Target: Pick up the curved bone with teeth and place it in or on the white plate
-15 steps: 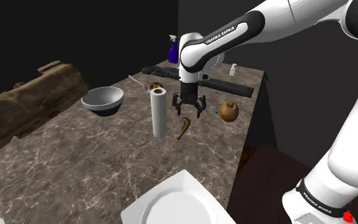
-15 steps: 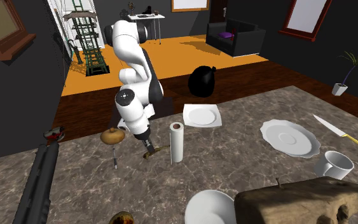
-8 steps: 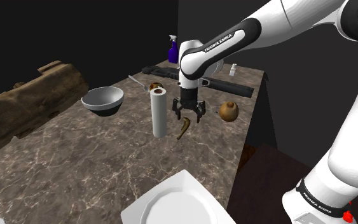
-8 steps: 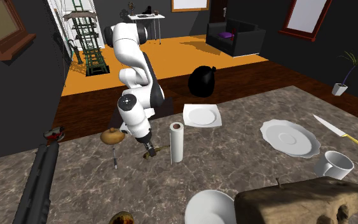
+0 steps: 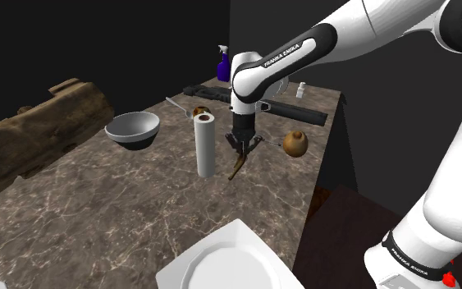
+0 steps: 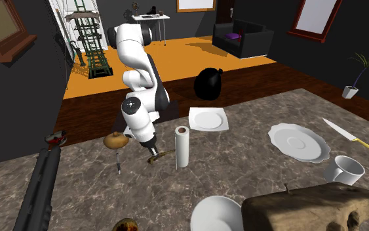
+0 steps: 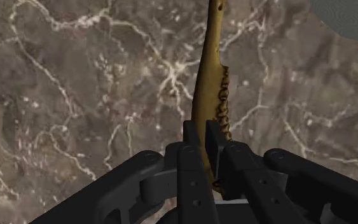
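The curved bone is yellow-brown with a row of teeth along one edge, and it lies on the marbled brown counter. My gripper points straight down over its near end, with both black fingers shut on the bone. In the shoulder view the gripper stands just right of a white paper roll, and the bone hangs out below it. The second exterior view has the gripper and bone left of that roll. A square white plate sits near the arm's base. A round white plate lies farther off.
The upright paper roll stands close beside the gripper. A brown round pot sits on its other side. A grey bowl, a big log, a long dark object, a blue spray bottle, a mug and a knife share the counter.
The gripper came down over the bone with its fingers apart, then closed them on the bone's near end. The bone has not shifted.
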{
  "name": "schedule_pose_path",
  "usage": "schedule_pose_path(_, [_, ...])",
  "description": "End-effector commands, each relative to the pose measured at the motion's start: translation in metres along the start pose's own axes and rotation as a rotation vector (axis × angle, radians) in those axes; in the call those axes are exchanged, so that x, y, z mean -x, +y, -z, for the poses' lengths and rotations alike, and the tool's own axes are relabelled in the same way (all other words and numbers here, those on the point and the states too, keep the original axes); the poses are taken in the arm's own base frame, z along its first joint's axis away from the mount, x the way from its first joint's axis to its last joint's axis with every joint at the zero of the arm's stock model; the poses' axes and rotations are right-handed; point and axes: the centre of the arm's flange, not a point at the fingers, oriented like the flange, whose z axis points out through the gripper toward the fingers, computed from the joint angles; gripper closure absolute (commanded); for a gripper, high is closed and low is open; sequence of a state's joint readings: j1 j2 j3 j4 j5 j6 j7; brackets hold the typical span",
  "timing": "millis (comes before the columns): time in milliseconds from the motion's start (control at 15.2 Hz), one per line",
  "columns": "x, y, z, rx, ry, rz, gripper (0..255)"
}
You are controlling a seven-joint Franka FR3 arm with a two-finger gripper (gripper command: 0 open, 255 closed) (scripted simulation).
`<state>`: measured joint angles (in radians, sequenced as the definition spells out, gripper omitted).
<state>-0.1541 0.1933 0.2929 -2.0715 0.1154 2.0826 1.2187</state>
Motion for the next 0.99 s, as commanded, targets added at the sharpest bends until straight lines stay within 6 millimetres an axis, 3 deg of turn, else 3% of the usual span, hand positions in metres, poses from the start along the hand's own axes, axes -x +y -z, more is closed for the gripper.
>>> schedule_pose_path(0, [0.000, 0.000, 0.000, 0.000, 0.000, 0.000, 255])
schedule_pose_path(330, [0.000, 0.000, 0.000, 0.000, 0.000, 0.000, 255])
schedule_pose_path(396, [0.000, 0.000, 0.000, 0.000, 0.000, 0.000, 0])
schedule_pose_path(594, [0.031, -0.018, 0.021, 0.031, 0.038, -0.176, 0])
schedule_pose_path(924, [0.030, -0.017, -0.006, 0.031, 0.038, -0.176, 0])
